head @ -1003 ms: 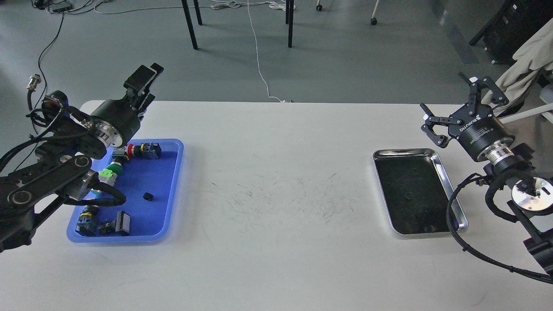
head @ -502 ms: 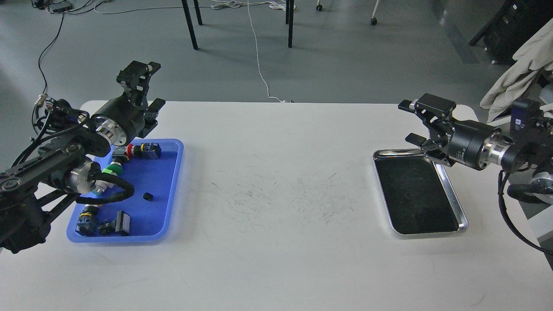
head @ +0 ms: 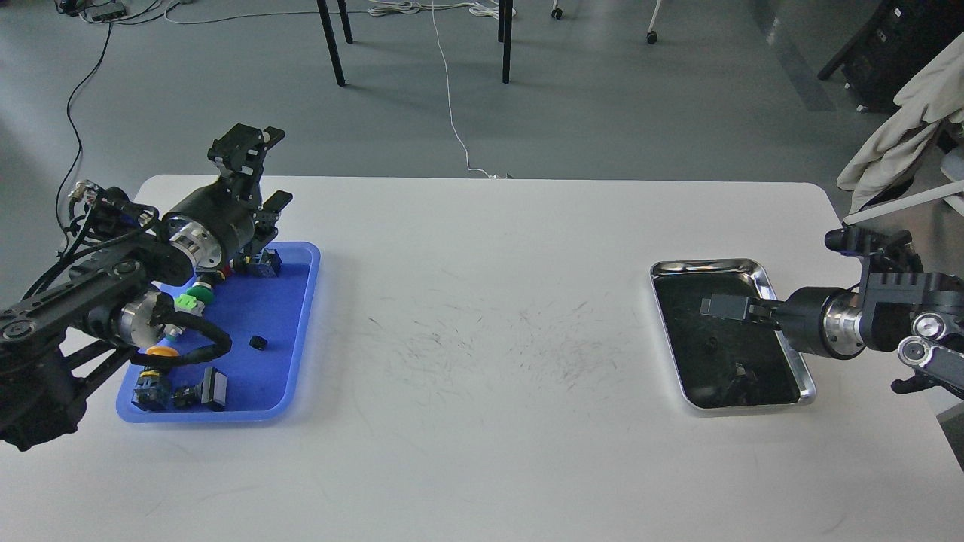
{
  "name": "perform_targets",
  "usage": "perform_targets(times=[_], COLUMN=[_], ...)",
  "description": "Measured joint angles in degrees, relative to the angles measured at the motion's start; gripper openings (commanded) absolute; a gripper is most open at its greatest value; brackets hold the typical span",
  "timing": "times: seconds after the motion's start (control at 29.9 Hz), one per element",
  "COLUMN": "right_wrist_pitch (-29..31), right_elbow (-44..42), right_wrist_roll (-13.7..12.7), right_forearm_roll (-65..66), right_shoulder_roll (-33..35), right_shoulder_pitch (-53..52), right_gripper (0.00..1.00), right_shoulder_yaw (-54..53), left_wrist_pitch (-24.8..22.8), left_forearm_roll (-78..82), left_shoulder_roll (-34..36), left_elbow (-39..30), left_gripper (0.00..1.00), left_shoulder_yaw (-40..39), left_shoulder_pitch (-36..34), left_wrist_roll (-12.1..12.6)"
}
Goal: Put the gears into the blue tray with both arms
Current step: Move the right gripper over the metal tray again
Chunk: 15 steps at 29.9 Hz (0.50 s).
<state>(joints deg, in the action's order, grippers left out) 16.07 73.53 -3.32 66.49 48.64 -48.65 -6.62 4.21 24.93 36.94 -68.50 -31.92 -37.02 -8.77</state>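
The blue tray (head: 260,384) lies at the table's left. One small black gear (head: 258,342) rests on its bare middle, among coloured push-button switches (head: 197,294). Another tiny dark gear (head: 712,347) lies in the steel tray (head: 762,277) on the right. My left gripper (head: 258,175) is raised over the blue tray's far right corner, with its fingers apart and nothing between them. My right gripper (head: 724,306) reaches in from the right, low over the steel tray's far half. It is seen side-on, so its fingers cannot be told apart.
More switches (head: 181,393) fill the blue tray's near left corner. The white table (head: 482,316) has scuff marks in its middle. Chair legs and cables stand on the floor beyond the far edge, and a cloth (head: 915,113) hangs at the far right.
My right arm has swung down and turned, so its gripper went from above the steel tray's far right corner to low over the tray. The left gripper rotated and shifted slightly.
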Motion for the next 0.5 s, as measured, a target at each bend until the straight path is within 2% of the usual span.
perform_targets(times=[0.5], right_wrist_pitch=[0.69], right_elbow=[-1.01], right_wrist_roll=[-0.04], right_forearm_roll=[3.29], right_shoulder_roll=[-2.86], right_shoulder_pitch=[-5.89], right_gripper=[0.94], right_shoulder_yaw=[10.37], left_wrist_pitch=[0.11], left_forearm_roll=[0.74], left_shoulder_roll=[-0.2], left_elbow=[-0.02], left_gripper=[0.98], left_shoulder_yaw=[0.02], left_shoulder_pitch=[0.02], left_wrist_roll=[-0.29])
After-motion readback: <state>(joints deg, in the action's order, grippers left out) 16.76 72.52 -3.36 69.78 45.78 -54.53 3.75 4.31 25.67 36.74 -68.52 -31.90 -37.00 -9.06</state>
